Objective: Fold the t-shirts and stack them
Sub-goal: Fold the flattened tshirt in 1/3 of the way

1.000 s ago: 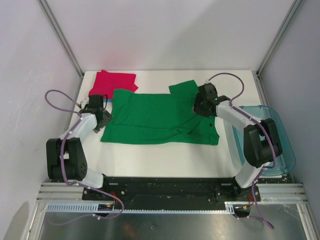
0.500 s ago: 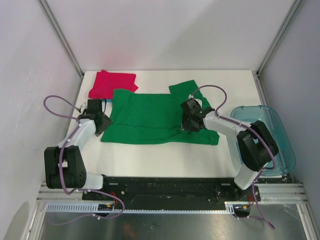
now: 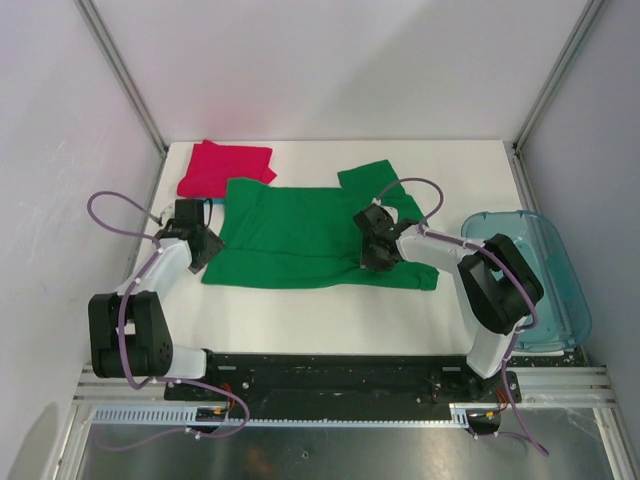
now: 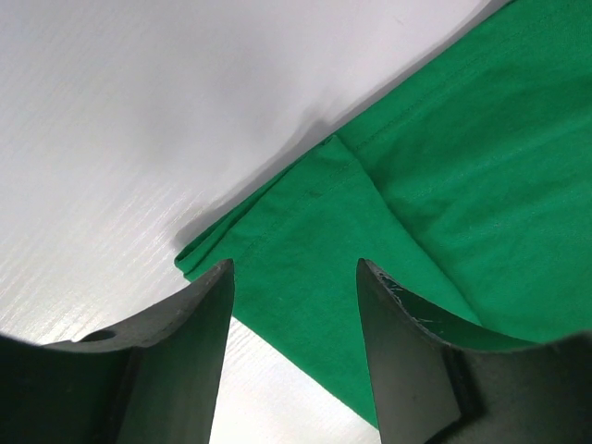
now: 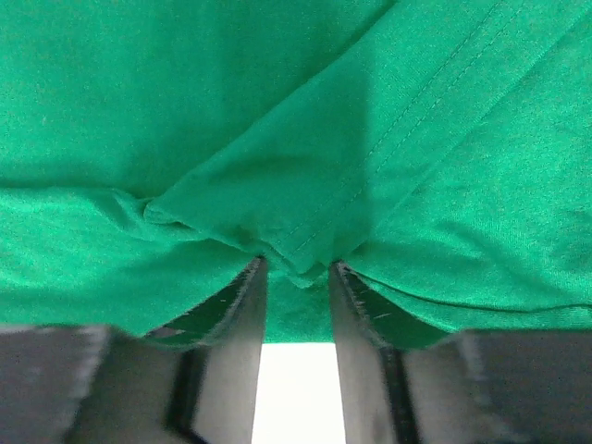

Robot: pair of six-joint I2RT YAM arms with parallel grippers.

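The green t-shirt (image 3: 300, 235) lies spread on the white table (image 3: 320, 310). Its right side is bunched and partly folded inward. The magenta-red t-shirt (image 3: 225, 167) lies folded at the back left, with a thin light blue sliver (image 3: 212, 201) at its near edge. My left gripper (image 3: 205, 245) is open and low over the green shirt's near-left corner; the left wrist view shows that doubled corner (image 4: 277, 240) between the open fingers (image 4: 185, 351). My right gripper (image 3: 372, 250) is closing on a bunched fold of the green shirt (image 5: 296, 250).
A translucent blue-green plastic bin (image 3: 560, 290) stands at the right edge of the table. Grey walls and metal frame posts enclose the table on three sides. Purple cables loop off both wrists.
My right gripper has moved left and toward the near edge, leaving the green shirt's right side where it was. My left gripper has shifted slightly along the shirt's left edge.
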